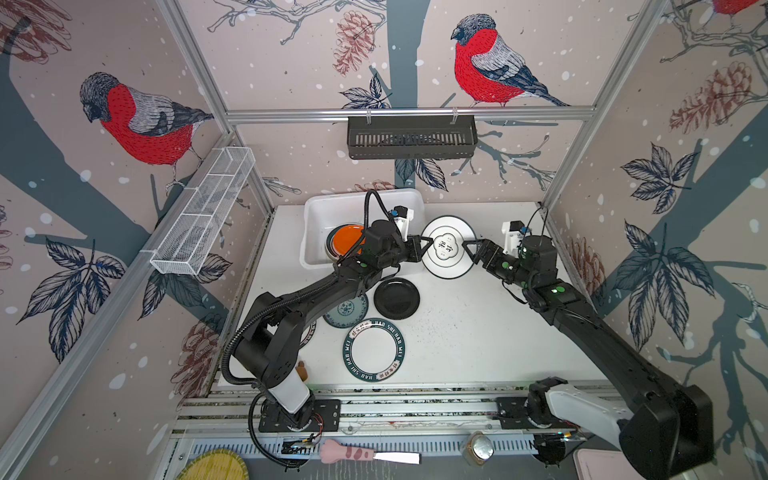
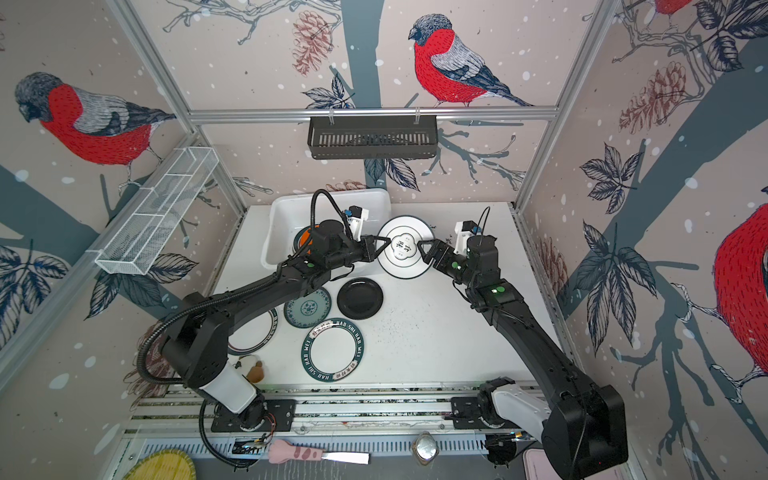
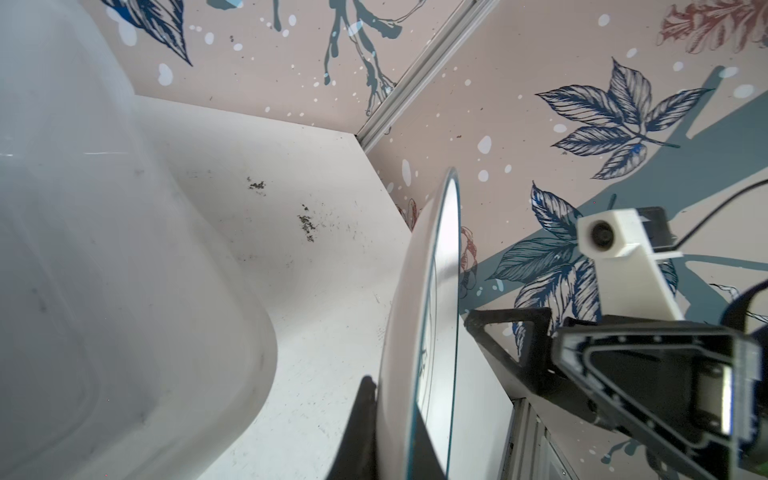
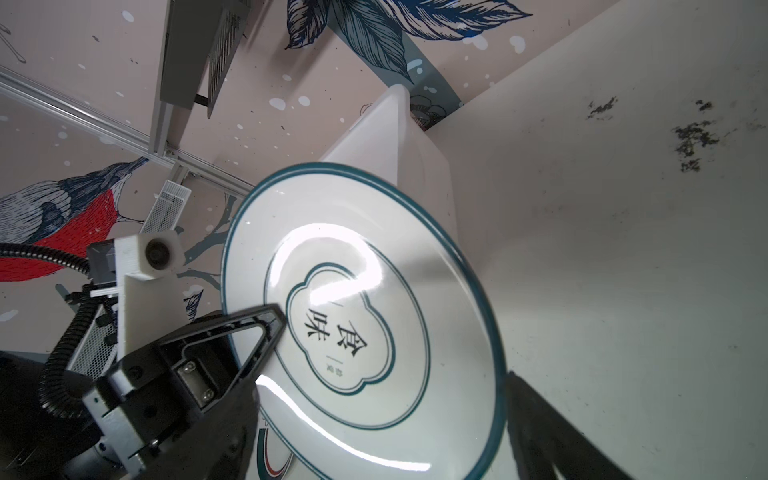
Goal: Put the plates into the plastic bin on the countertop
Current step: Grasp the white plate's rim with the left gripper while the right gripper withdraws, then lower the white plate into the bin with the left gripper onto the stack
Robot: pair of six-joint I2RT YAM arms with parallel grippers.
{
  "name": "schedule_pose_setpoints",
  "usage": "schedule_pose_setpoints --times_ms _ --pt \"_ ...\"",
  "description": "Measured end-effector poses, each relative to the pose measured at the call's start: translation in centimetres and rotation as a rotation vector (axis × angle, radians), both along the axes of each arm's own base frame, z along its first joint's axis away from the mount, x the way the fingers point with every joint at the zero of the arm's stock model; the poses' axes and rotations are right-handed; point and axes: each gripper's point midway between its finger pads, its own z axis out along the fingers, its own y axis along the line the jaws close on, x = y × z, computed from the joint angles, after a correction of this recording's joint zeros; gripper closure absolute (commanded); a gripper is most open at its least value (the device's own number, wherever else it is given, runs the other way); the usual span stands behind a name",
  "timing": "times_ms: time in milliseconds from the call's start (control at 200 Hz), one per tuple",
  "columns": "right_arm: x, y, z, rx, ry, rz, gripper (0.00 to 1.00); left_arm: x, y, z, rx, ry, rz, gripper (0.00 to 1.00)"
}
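Observation:
A white plate (image 1: 449,247) (image 2: 403,247) with a teal rim and black characters hangs above the countertop (image 1: 478,332), just right of the plastic bin (image 1: 316,208) (image 2: 282,208). My left gripper (image 1: 428,241) (image 2: 384,241) (image 3: 395,432) is shut on its left rim. My right gripper (image 1: 469,245) (image 2: 422,245) (image 4: 382,436) stands open, one jaw on each side of the opposite rim. An orange plate (image 1: 347,239) lies in the bin on a darker one. On the countertop lie a black plate (image 1: 396,298), a teal patterned plate (image 1: 347,309) and a lettered-rim plate (image 1: 374,349).
Another plate (image 2: 257,332) lies partly under my left arm. A black slotted basket (image 1: 411,137) hangs on the back wall and a white wire rack (image 1: 203,212) on the left wall. A yellow mat (image 1: 216,467), a pink-handled tool (image 1: 365,455) and a jar (image 1: 478,449) sit beyond the front rails.

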Motion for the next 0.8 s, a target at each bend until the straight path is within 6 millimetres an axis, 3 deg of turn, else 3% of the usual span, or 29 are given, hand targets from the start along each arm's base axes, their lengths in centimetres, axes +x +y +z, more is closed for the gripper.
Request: schedule_pose_setpoints --times_ms 350,650,801 --pt "-0.3 -0.7 1.3 -0.025 -0.057 -0.023 0.00 1.5 2.6 -0.3 0.041 0.000 0.055 1.00" --pt "-0.3 -1.1 1.0 -0.047 -0.062 -0.035 0.00 3.6 6.6 0.1 0.058 0.001 0.154 1.00" --pt "-0.4 -1.2 0.4 -0.052 -0.049 -0.037 0.00 5.1 9.9 -0.3 0.103 0.007 0.245 1.00"
